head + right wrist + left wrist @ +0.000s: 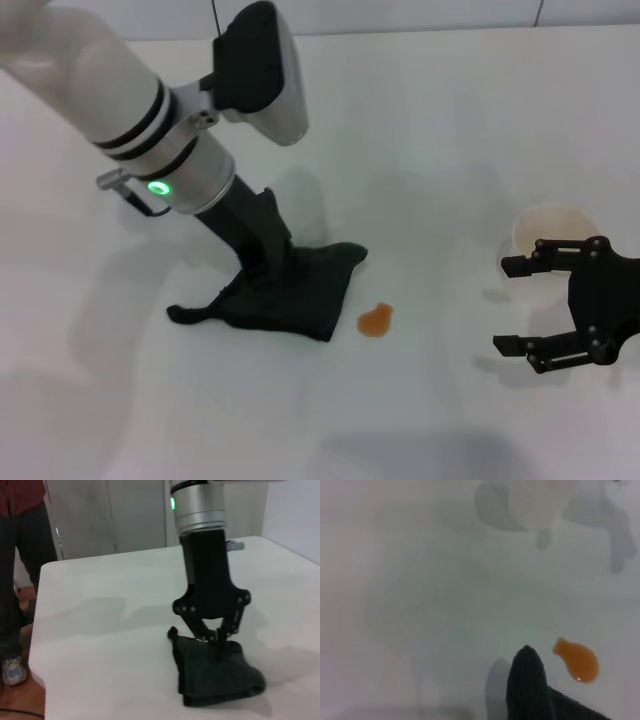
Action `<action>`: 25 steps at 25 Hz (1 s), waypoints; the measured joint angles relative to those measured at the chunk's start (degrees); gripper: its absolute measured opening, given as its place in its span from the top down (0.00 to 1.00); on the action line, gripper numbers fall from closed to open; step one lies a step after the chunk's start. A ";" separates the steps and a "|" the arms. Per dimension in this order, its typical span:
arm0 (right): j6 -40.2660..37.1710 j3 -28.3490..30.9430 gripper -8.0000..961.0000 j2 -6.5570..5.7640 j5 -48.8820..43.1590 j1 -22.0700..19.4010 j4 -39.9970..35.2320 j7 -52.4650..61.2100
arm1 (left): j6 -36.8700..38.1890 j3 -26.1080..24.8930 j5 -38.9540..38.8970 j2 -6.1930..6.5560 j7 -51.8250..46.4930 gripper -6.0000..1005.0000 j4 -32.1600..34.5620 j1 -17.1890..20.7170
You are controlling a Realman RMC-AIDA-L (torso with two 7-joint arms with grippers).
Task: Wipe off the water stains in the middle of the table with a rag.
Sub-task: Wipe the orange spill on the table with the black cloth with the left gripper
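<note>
The dark rag [285, 297] lies bunched on the white table [450, 120], left of centre. My left gripper [263, 266] comes down from the upper left and stands on the rag's top. The right wrist view shows this left gripper [216, 640] shut on a fold of the rag [215, 677]. A small orange water stain [376, 320] sits just right of the rag's edge, apart from it. In the left wrist view a rag corner [527, 685] lies beside the stain [577, 661]. My right gripper [503, 305] rests open at the right edge, holding nothing.
A white paper cup [550, 232] stands just behind my right gripper, blurred in the left wrist view [530, 500]. A person [20, 555] stands beyond the table's far end in the right wrist view.
</note>
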 joint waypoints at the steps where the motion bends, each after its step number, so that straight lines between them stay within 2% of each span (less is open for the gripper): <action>1: -0.13 0.00 0.13 -0.02 -0.23 -0.01 -0.02 0.03 | -0.47 0.00 -0.03 -0.04 0.12 0.91 -0.69 -0.66; 6: -0.58 0.97 0.13 -0.02 -2.12 -0.03 -0.10 0.20 | -3.38 2.28 -2.86 -0.18 0.71 0.91 -3.20 -2.96; 19: -2.61 2.16 0.13 0.09 -2.05 -0.06 -0.17 0.23 | -12.08 19.34 -16.02 -0.45 0.21 0.91 -3.71 -3.62; 25: -2.87 2.13 0.13 0.11 -1.83 0.07 -0.36 0.24 | -11.72 23.24 -20.68 -0.47 0.48 0.91 -3.37 -3.07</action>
